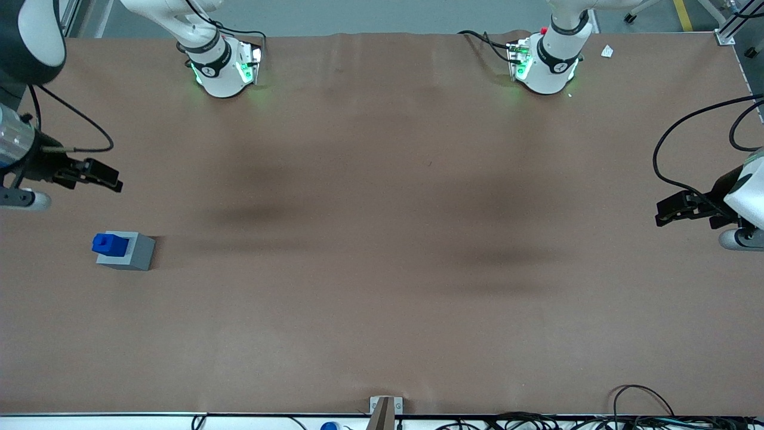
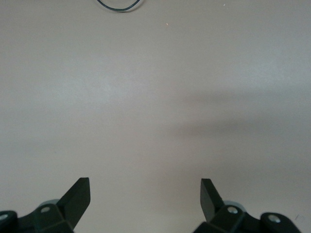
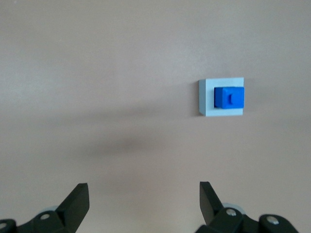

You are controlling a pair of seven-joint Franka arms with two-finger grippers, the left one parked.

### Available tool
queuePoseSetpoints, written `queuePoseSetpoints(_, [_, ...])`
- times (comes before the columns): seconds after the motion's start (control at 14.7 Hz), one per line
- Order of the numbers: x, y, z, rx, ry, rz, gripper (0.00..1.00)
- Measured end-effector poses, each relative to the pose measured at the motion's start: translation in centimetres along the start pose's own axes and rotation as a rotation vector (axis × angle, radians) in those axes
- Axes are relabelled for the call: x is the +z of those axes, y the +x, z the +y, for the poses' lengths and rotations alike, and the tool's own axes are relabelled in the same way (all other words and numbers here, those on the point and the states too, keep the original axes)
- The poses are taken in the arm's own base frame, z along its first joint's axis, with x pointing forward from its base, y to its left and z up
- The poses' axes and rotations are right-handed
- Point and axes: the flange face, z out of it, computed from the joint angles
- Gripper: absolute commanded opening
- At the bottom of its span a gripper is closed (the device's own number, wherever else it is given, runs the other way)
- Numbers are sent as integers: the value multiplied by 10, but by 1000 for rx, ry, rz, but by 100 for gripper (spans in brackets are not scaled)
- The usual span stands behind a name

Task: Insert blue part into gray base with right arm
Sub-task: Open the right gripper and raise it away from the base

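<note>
The blue part [image 1: 108, 243] sits in the top of the gray base [image 1: 132, 252], which stands on the brown table toward the working arm's end. Both show in the right wrist view, the blue part [image 3: 229, 97] seated in the gray base [image 3: 206, 98]. My right gripper [image 1: 106, 177] hangs above the table, farther from the front camera than the base and apart from it. Its fingers are spread wide and hold nothing; in the wrist view the gripper [image 3: 144, 194] shows only bare table between the fingertips [image 3: 77, 196].
The two arm bases [image 1: 222, 68] stand at the table edge farthest from the front camera. Cables [image 1: 644, 412] and a small bracket [image 1: 385, 409] lie along the edge nearest the camera. A white scrap [image 1: 607, 51] lies near the parked arm's base.
</note>
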Motion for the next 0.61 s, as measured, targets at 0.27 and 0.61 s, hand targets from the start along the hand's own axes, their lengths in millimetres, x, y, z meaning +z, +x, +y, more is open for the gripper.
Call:
queuePoseSetpoints(0.27, [-38,-44,3,-2,13,31,100])
queuePoseSetpoints(0.61, [-56,-70,9,1,23,64,100])
